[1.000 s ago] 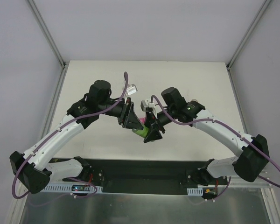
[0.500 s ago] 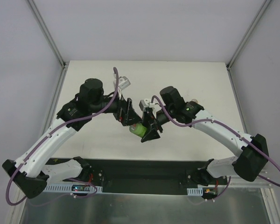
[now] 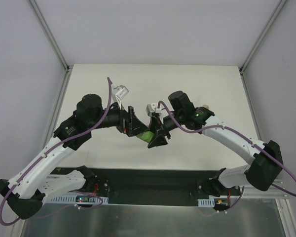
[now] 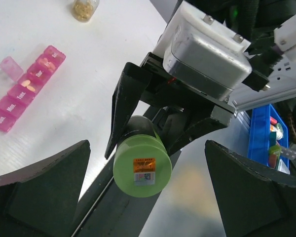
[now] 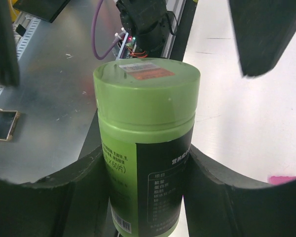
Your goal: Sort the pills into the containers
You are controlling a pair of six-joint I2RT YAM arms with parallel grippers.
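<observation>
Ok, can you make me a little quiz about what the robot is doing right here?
1. True or false: the right hand is shut on the green bottle.
2. What colour is the pill box? A blue, B pink, C yellow.
3. Fill in the gap: the left hand is ____, with its fingers either side of the bottle's lid and not touching it.
Key: 1 true; 2 B; 3 open.

Bright even light, foreground perhaps blurred
</observation>
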